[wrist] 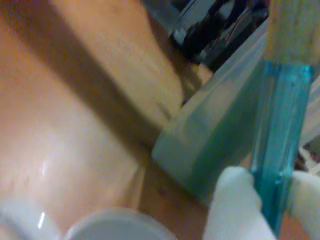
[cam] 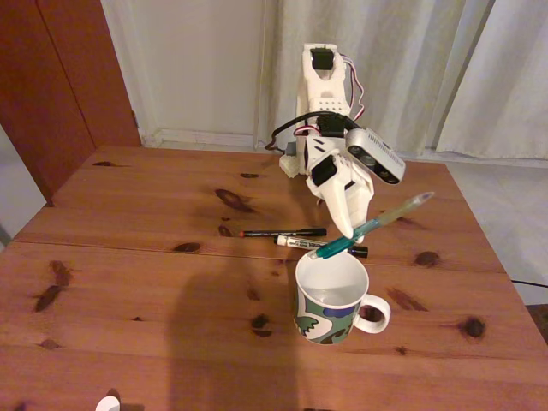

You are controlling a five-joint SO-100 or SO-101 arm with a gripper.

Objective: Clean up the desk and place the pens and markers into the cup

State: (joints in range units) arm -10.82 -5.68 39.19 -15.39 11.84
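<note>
My white gripper (cam: 353, 231) is shut on a teal-green writing tool (cam: 374, 226), which slants from lower left to upper right just above the far rim of the cup (cam: 330, 295). The cup is a white mug with a green, white and blue pattern and its handle to the right. Behind it on the desk (cam: 154, 282) lie a thin black pen with a red tip (cam: 282, 232) and a white-barrelled marker with a black cap (cam: 318, 245). In the wrist view the teal writing tool (wrist: 280, 150) runs upright between my white fingertips (wrist: 235, 205), with the cup's rim (wrist: 115, 225) blurred at the bottom.
The arm's base (cam: 295, 158) stands at the desk's far edge before white curtains. A small white object (cam: 108, 403) sits at the near left edge. A dark shadow falls across the front middle of the wood.
</note>
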